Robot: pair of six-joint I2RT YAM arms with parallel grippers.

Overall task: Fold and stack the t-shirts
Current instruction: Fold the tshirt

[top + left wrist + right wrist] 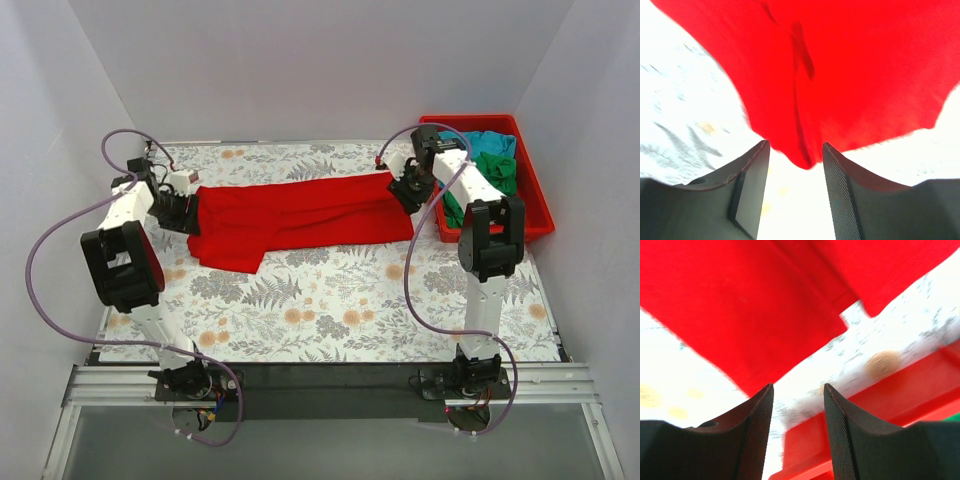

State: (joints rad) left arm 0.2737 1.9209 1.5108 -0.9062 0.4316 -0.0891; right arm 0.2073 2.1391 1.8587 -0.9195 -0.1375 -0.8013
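Across the upper middle of the overhead view, the bright red soft cloth t-shirt [300, 215] lies stretched on the fern-print table [330, 320] between my left pincer [795, 150] and right pincer [799, 390], both spread, clamping nothing; I judge each must bite its edge squarely for an even fold.

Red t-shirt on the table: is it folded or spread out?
Partly folded: the red t-shirt lies as a long narrow band with overlapping layers.
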